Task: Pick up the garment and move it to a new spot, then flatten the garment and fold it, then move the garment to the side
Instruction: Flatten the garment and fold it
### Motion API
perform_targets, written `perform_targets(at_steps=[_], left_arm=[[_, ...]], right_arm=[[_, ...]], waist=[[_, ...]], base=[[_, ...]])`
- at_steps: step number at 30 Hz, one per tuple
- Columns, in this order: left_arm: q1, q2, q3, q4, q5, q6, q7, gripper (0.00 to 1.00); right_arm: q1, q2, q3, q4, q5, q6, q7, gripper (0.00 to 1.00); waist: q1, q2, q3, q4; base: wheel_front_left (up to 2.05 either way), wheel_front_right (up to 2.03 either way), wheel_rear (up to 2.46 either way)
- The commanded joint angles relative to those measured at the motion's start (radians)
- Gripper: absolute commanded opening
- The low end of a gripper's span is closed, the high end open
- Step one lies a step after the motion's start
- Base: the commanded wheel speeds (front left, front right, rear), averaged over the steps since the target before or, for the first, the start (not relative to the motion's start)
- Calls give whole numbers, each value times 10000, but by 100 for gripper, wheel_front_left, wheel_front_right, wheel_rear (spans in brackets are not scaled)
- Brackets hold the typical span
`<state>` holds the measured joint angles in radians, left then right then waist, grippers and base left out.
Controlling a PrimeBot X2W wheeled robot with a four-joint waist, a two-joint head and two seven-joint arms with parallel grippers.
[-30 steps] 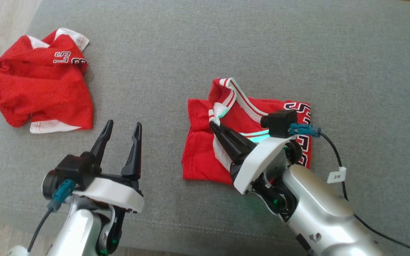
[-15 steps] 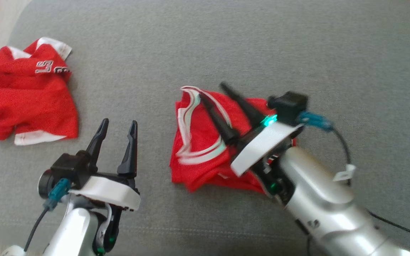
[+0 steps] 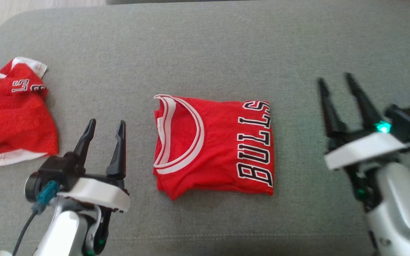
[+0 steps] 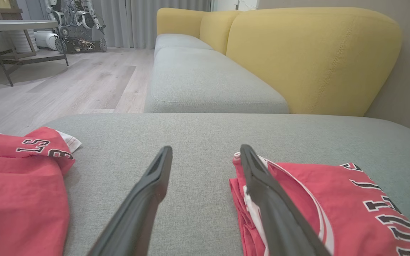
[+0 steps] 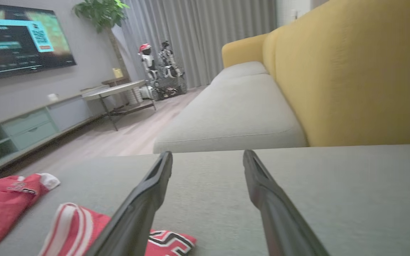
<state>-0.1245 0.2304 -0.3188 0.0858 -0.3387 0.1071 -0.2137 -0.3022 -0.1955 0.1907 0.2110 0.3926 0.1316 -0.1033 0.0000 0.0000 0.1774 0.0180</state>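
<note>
Setting: a grey sofa seat cushion (image 3: 205, 46) seen from above, with a robot arm at each lower corner of the head view.
Folded jersey (image 3: 212, 145): a red basketball jersey lying flat on the middle of the cushion, folded into a neat, roughly square packet. Neither gripper touches it.
Neckline (image 3: 182, 137): a white-trimmed curve on the packet's left half, facing up.
Lettering (image 3: 256, 142): "BULLS" in black letters edged in white, running sideways along the packet's right edge.
Left gripper (image 3: 106, 122): its two dark fingers are spread with nothing between them. It sits near the packet's left edge, with bare cushion between. In the left wrist view one finger crosses in front of the collar side.
Right gripper (image 3: 335, 78): fingers spread wide and empty, slightly blurred. It is off to the right of the packet, apart from it, over bare cushion.
Crumpled jersey (image 3: 12, 121): a second red garment with white trim, bunched at the cushion's far left, well apart from the folded one.
Backrest (image 4: 315, 53): mustard-yellow sofa cushions rising behind the grey seats.
Room: pale wood floor (image 4: 66, 81), a wall-mounted television (image 5: 16, 39), a potted plant (image 5: 101, 10), grey curtains (image 5: 198, 32) and a low table (image 5: 116, 92).
</note>
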Motion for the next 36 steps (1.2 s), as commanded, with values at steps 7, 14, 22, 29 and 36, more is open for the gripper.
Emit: perform_targets(at_steps=[7, 14, 22, 29, 36], left_arm=[[53, 417, 561, -514, -146, 256, 36, 100], [437, 557, 593, -681, -160, 406, 123, 100], [953, 725, 557, -835, -181, 514, 251, 100], [1410, 817, 565, -1006, -247, 671, 400, 100], [1711, 902, 590, -1169, -316, 774, 475, 100]], right_arm=[[1253, 230, -1228, -1795, -954, -9, 781, 100], [2022, 393, -1593, -2620, -1296, -9, 1330, 100], [2673, 385, -1701, -2914, -1395, -9, 1665, 100], [3137, 502, -1750, -3027, -1392, -9, 1857, 100], [3463, 544, -1754, -3099, -1424, -9, 2009, 100]], waist=[[0, 0, -227, -209], [0, 0, -628, -321], [0, 0, -1184, -324], [0, 0, -1626, -334], [0, 0, -1889, -324]], base=[[0, 0, 0], [0, 0, 0], [0, 0, 0], [0, 0, 0], [0, 0, 0]])
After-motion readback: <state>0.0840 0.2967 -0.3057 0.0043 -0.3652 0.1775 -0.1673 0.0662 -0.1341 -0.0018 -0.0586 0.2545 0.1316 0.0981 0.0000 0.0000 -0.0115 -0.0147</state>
